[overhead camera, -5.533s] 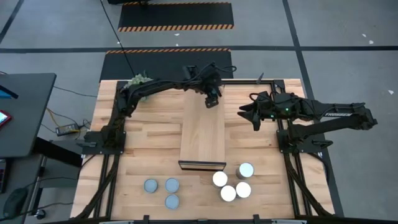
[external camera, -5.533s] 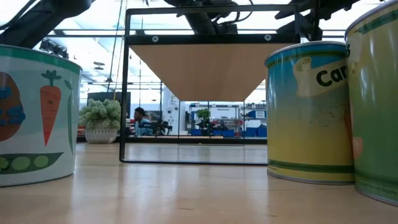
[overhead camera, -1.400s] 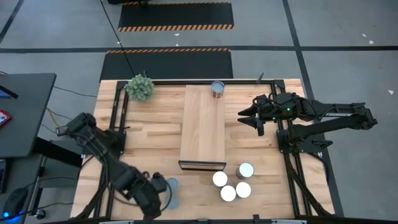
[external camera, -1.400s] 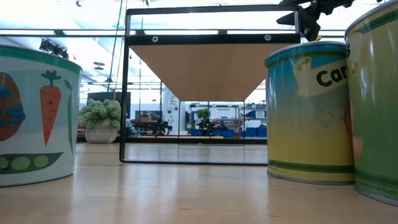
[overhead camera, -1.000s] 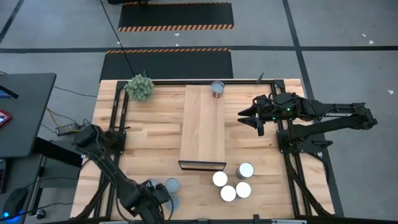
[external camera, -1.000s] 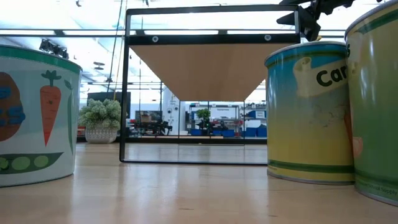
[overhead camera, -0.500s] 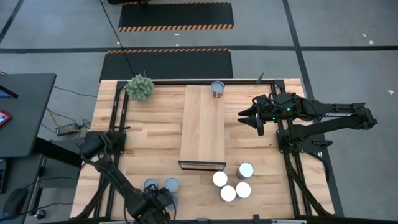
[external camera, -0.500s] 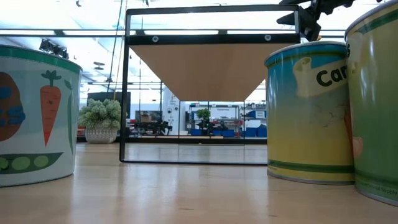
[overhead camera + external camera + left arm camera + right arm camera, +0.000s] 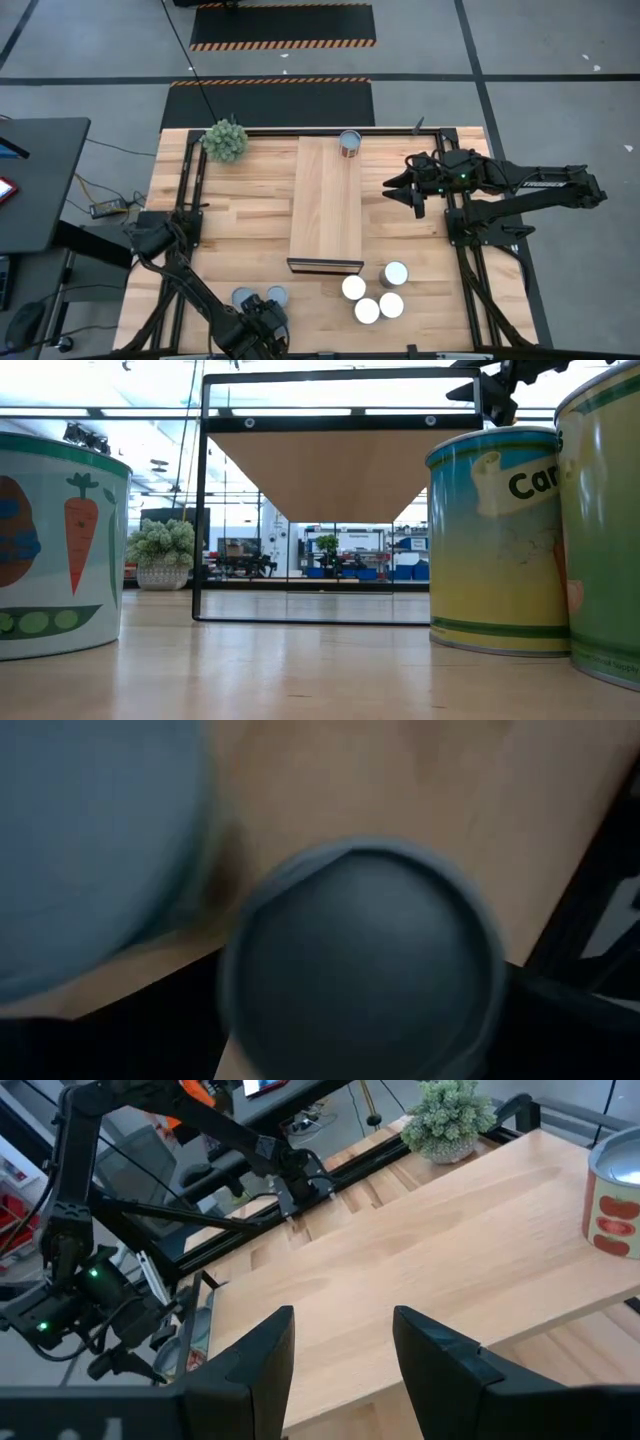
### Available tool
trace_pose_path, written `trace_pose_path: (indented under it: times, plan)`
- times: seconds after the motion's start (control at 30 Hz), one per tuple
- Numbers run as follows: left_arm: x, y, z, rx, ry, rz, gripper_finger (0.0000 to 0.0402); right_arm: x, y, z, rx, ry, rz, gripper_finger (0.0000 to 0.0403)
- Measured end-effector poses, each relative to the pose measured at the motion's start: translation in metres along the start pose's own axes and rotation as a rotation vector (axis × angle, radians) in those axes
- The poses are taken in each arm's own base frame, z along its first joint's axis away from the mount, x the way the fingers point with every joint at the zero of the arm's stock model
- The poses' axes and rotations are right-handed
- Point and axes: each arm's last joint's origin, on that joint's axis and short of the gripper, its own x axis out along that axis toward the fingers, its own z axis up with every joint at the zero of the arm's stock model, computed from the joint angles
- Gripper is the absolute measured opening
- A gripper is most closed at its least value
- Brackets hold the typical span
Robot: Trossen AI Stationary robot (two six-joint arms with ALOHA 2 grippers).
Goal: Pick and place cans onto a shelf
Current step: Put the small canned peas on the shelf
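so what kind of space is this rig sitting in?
Looks like a robotics lab or workshop: hazard-striped floor mats beyond the butcher-block table, and an open hall with lit workbenches behind it.

Def a robotics lab / test bay, not a home. Butcher-block worktop (image 9: pixel 240 215) sits on a bare grey concrete floor (image 9: pixel 560 60) w/ black-and-orange hazard-stripe mats (image 9: pixel 282 25) just past its far edge. Two dark arms bolted to black rails (image 9: pixel 185 215) along the worktop's left & right edges. Low cam looks thru to a big open hall w/ ceiling strip lights (image 9: pixel 100 412), blue bins (image 9: pixel 350 571) and more benches in the bkgd. Cables trail off the left edge.
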Motion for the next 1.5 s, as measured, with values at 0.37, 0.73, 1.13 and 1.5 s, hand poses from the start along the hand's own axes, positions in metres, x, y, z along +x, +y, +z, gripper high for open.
trace_pose_path:
  times: [0.37,0.73,1.13,1.5]
  plan:
    - [0.008,-0.003,0.004,-0.023,-0.036,-0.018,0.0337,0.000,-0.001,-0.002,0.003,0.024,0.001,0.0179]
    - [0.006,-0.003,0.005,-0.051,-0.013,-0.027,0.0297,0.000,-0.001,-0.002,0.002,0.026,0.001,0.0179]
    - [-0.073,0.018,0.030,-0.024,0.107,-0.083,0.0294,0.000,-0.001,-0.002,-0.013,0.024,0.001,0.0179]
    - [-0.145,0.076,0.103,0.001,0.160,-0.183,0.0294,0.000,0.000,-0.001,-0.033,0.010,0.008,0.0179]
